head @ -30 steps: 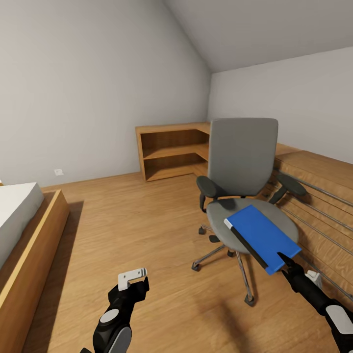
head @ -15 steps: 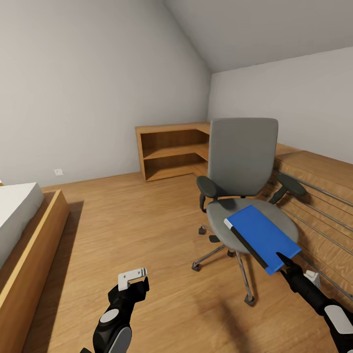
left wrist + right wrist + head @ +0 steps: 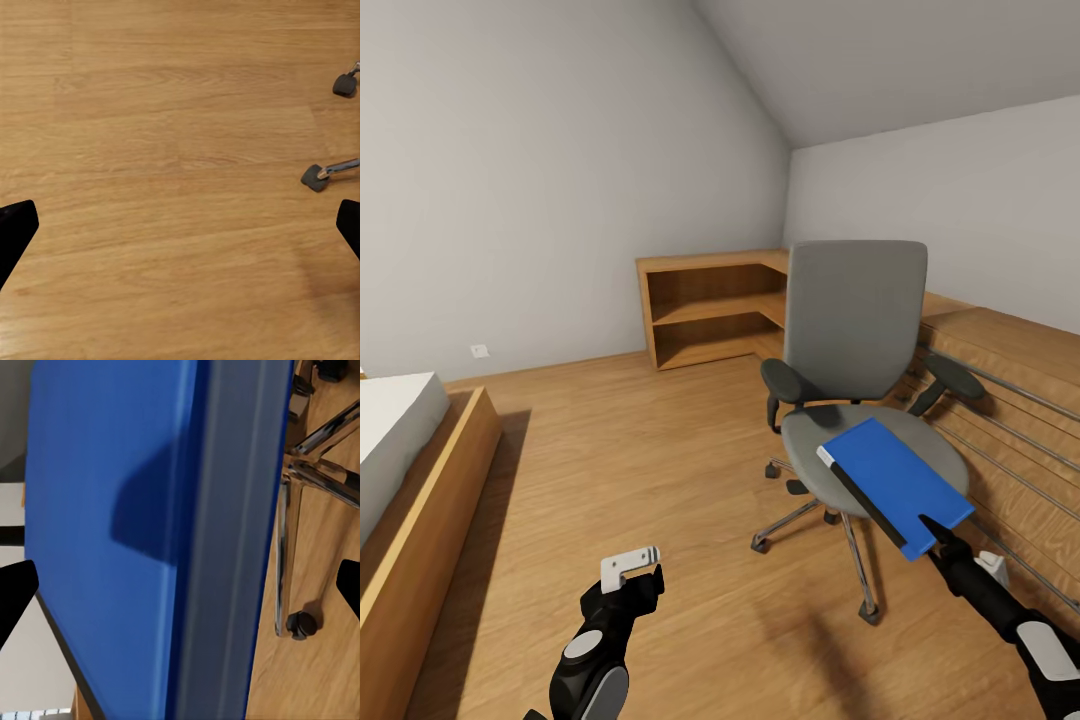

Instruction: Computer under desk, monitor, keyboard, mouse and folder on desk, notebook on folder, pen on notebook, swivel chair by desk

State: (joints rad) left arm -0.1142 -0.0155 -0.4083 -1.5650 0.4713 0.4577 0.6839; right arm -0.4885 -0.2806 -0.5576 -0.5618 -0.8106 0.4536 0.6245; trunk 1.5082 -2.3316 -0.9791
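So we're on the folder step. It's lying flat on the chair seat, toward the seat's front right edge, with one corner sticking out past the rim. The right tool is right at that overhanging corner. In the right wrist view the folder fills the space between the two finger tips, which sit wide apart, so I'd say the jaws are open around the edge and not clamped yet, though I can't tell for sure about contact. The left tool hangs low over bare floor, spread wide and holding nothing.

Next up, I reckon: close on that corner, lift it clear of the seat without dragging the chair, then carry it to the desk.
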